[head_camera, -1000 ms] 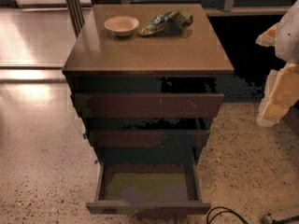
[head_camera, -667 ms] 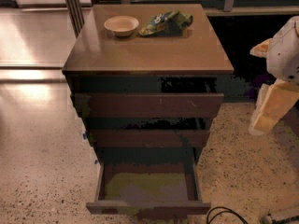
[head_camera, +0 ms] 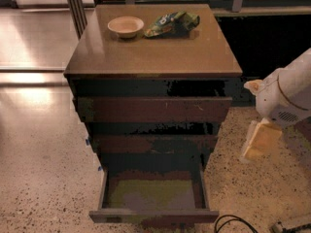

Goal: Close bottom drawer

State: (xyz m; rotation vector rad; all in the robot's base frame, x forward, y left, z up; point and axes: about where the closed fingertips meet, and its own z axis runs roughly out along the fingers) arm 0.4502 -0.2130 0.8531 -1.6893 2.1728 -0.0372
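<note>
in the camera view, the bottom drawer (head_camera: 153,216) was seen pulled out at the foot of the cabinet (head_camera: 146,57), its travel running straight back under the upper fronts. the gripper (head_camera: 260,140) was held in the air beside the cabinet's right side. the drawer front lay lower and leftward, well apart. the gripper was spread fully open.

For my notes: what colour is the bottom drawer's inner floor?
Olive-green, camera view, inside the bottom drawer; gripper at right.
</note>
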